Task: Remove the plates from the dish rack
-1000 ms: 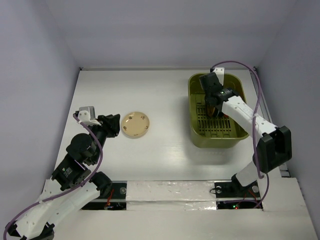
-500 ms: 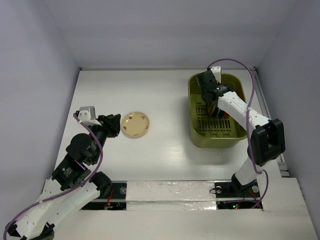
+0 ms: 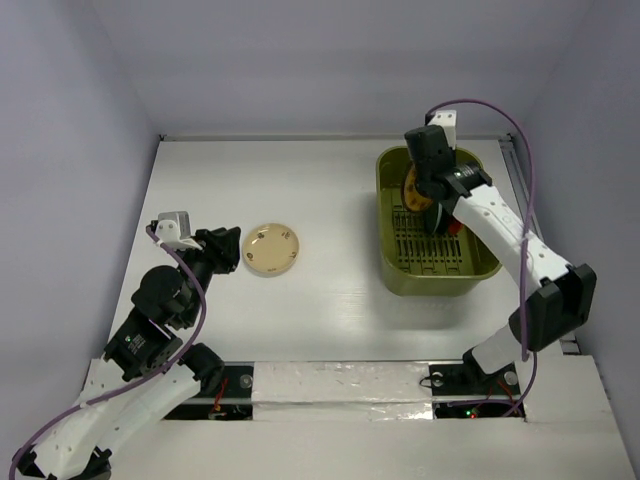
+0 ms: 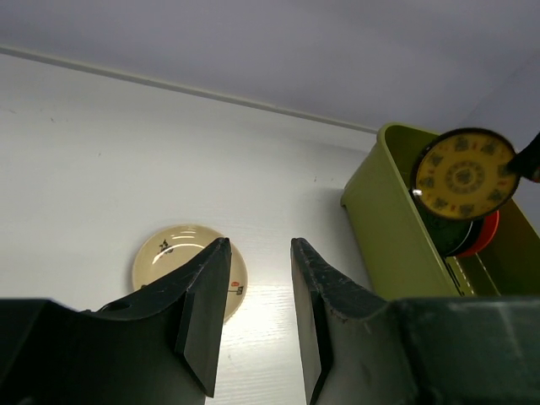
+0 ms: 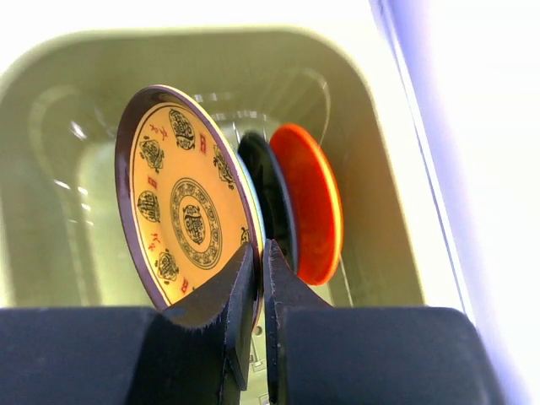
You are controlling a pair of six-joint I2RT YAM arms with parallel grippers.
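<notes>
The olive-green dish rack (image 3: 392,268) stands at the right. My right gripper (image 5: 261,253) is shut on the rim of the yellow plate with dark pattern (image 5: 190,202) and holds it upright, lifted above the rack; it also shows in the top view (image 3: 415,188) and the left wrist view (image 4: 464,173). Behind it in the rack stand a dark-looking plate (image 5: 272,190) and the orange-red plate (image 5: 312,198). The cream-tan plate (image 3: 270,248) lies flat on the table. My left gripper (image 4: 257,253) is open and empty just left of it.
The white table (image 3: 300,180) is walled on the left, back and right. The rack's near wall (image 4: 396,245) shows at the right of the left wrist view. The right arm's purple cable (image 3: 505,125) loops above the rack.
My right gripper has risen out of the rack with the yellow plate, which now shows above the rack's rim. The left arm has not moved.
</notes>
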